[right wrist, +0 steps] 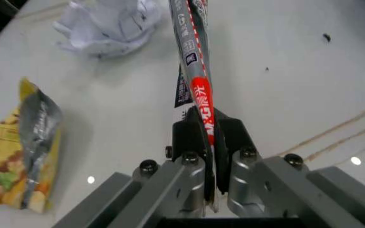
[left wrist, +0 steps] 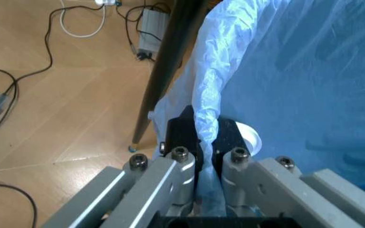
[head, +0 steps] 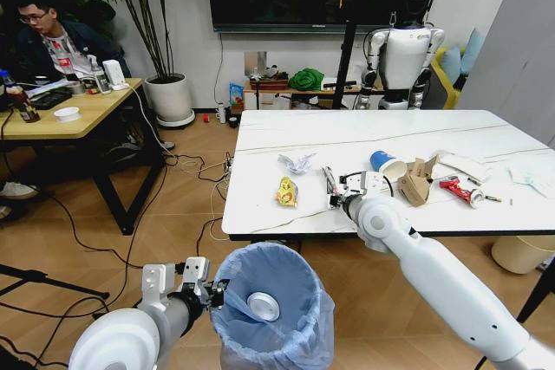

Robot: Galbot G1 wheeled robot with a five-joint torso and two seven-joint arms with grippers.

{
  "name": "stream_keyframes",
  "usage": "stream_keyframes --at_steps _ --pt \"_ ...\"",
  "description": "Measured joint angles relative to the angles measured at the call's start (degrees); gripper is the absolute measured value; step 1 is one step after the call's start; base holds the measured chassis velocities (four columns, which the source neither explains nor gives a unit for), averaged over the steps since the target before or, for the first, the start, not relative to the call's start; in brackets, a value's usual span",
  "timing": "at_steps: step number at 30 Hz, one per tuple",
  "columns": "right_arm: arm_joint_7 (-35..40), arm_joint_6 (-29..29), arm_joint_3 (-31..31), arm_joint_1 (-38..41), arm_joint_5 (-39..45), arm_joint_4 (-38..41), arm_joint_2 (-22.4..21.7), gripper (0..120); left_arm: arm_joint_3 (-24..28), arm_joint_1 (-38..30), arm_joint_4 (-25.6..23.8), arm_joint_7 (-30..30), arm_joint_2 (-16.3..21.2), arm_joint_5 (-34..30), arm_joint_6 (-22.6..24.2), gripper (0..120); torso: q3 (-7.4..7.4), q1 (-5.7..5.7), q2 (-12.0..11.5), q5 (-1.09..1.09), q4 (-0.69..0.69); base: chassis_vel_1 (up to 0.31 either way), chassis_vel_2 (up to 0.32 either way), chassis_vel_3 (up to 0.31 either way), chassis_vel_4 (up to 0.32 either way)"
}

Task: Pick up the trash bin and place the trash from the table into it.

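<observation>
The trash bin [head: 273, 309], lined with a crinkled light-blue bag [left wrist: 296, 71], hangs low in front of the table [head: 364, 140]. My left gripper [head: 212, 288] is shut on its rim [left wrist: 206, 142]. A round white lid-like piece [head: 263, 305] lies inside it. My right gripper [head: 340, 190] is near the table's front edge, shut on a long silver and red wrapper [right wrist: 192, 52]. Other trash lies around: a yellow wrapper [head: 287, 191], crumpled white paper [head: 297, 162], a blue cup [head: 388, 164], a torn cardboard box [head: 416, 181] and a red tube [head: 460, 190].
A black table leg [left wrist: 167, 66] stands close beside the bin. A cream-white bin [head: 520, 253] sits under the table's right end. Cables [head: 182, 162] trail over the wooden floor on the left, by a wooden desk [head: 61, 119].
</observation>
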Motion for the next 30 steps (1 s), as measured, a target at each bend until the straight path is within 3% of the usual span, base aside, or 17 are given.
stream_keyframes --at_steps 5,11,15,30 --pt "-5.19 1.50 2.85 -1.19 -0.22 5.12 -2.48 0 0.12 -0.24 0.69 -0.04 -0.35 0.04 0.00 0 0.00 0.00 0.00 0.00 0.00 0.000 0.000 0.000 0.000" --pt "-9.97 2.14 7.04 -5.18 0.81 16.53 -6.34 0 0.27 -0.42 1.53 -0.52 -0.61 0.10 0.00 0 0.00 0.00 0.00 0.00 -0.01 0.000 0.000 0.000 0.000" --pt "-14.88 2.46 9.30 -12.20 0.86 26.18 -9.04 0 0.06 -0.73 1.90 -1.01 -0.57 -0.29 0.00 0 -0.01 -0.01 0.00 0.00 -0.03 0.000 0.000 0.000 0.000" --pt "-29.52 3.23 4.29 -21.29 -5.27 34.82 -11.86 0 -3.45 0.78 1.09 -5.16 -2.50 -2.88 0.00 0 -0.01 -0.01 0.01 0.00 -0.02 0.000 0.000 0.000 0.000"
